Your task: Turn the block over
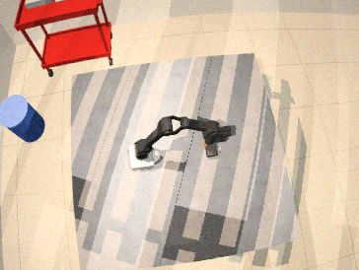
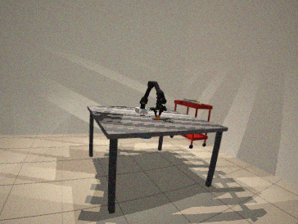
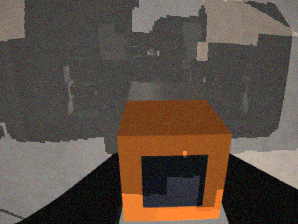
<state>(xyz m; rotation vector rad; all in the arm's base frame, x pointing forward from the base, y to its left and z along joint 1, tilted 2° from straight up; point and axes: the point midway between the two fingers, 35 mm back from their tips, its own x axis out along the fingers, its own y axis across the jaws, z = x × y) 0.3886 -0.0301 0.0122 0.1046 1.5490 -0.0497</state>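
An orange block (image 3: 174, 129) (image 1: 205, 144) (image 2: 157, 117) sits on the striped grey table (image 1: 247, 197) (image 2: 123, 123) (image 3: 53, 176). Its dark blue marked side (image 3: 174, 179) faces up toward the wrist camera. My gripper (image 3: 170, 161) (image 1: 211, 149) (image 2: 158, 113) reaches straight down over the block. In the wrist view the two black fingers press against the block's left and right sides, so the gripper is shut on it. The block rests on the table. In the top view the gripper hides most of it.
The arm's white base plate (image 1: 143, 162) (image 2: 139, 109) stands to the left of the block. A red cart (image 1: 64, 34) (image 2: 192, 106) and a blue cylinder (image 1: 22, 118) stand on the floor beside the table.
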